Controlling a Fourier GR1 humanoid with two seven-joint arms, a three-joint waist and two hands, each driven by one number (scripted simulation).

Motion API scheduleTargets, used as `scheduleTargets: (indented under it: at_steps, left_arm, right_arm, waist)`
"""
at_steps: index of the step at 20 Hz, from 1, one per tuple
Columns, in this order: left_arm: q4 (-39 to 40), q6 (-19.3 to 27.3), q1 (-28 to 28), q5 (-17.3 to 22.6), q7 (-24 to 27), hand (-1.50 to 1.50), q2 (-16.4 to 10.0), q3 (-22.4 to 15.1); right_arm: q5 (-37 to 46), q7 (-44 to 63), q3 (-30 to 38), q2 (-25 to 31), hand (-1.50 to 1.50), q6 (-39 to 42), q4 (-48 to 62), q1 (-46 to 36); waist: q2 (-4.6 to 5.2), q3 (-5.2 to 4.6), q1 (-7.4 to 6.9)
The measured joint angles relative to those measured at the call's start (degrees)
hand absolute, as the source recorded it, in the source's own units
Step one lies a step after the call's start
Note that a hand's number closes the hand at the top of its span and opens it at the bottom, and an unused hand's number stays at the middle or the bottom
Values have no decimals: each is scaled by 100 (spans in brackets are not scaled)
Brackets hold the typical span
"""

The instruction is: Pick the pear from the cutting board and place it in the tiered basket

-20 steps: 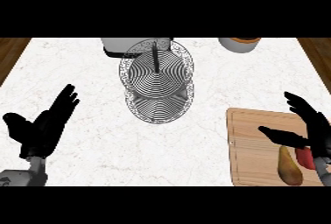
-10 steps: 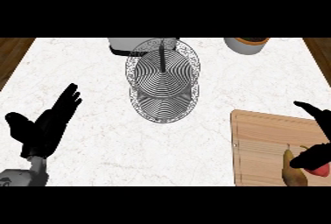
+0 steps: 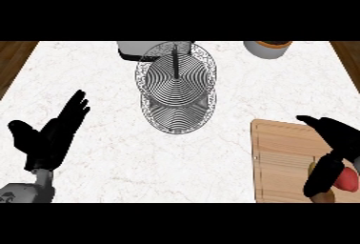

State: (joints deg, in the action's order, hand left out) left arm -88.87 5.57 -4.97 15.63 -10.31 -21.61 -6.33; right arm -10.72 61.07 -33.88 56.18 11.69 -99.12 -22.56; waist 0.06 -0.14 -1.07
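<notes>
The pear point(image 3: 346, 181), tan with a red fruit beside it, lies at the right end of the wooden cutting board point(image 3: 281, 157) at the lower right. My right hand point(image 3: 341, 140) is over it. The thumb curls down across the pear's middle and the palm is above and to the right of the fruit. The wire tiered basket point(image 3: 175, 90) stands at the upper middle of the counter, its two round tiers around a dark centre post, well to the left of the board. My left hand point(image 3: 53, 138) rests open at the lower left, fingers pointing up, with nothing in it.
A white container point(image 3: 134, 49) stands right behind the basket at the counter's far edge. A round pot point(image 3: 268, 47) sits at the back right. The marble counter ends at wooden strips on the left and right sides.
My right hand has dropped onto the pear, and its thumb has closed down across the fruit. The view has shifted slightly. The left hand has stayed in place.
</notes>
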Motion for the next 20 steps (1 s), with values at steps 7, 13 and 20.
scheduleTargets:
  at_steps: [7,13,20]
  left_arm:
    - [-14,0,4,-76,-27,0,122,50]
    - [20,-140,50,-113,23,0,84,207]
    - [25,-225,77,-240,16,0,236,291]
  right_arm:
    - [449,188,-263,-419,-150,-97,404,-17]
    - [1034,-10,-407,-615,-150,-156,783,454]
    - [1975,-250,-297,-894,-150,-209,1077,922]
  waist:
    - [-1,8,52]
    - [-5,11,90]
    - [-9,14,105]
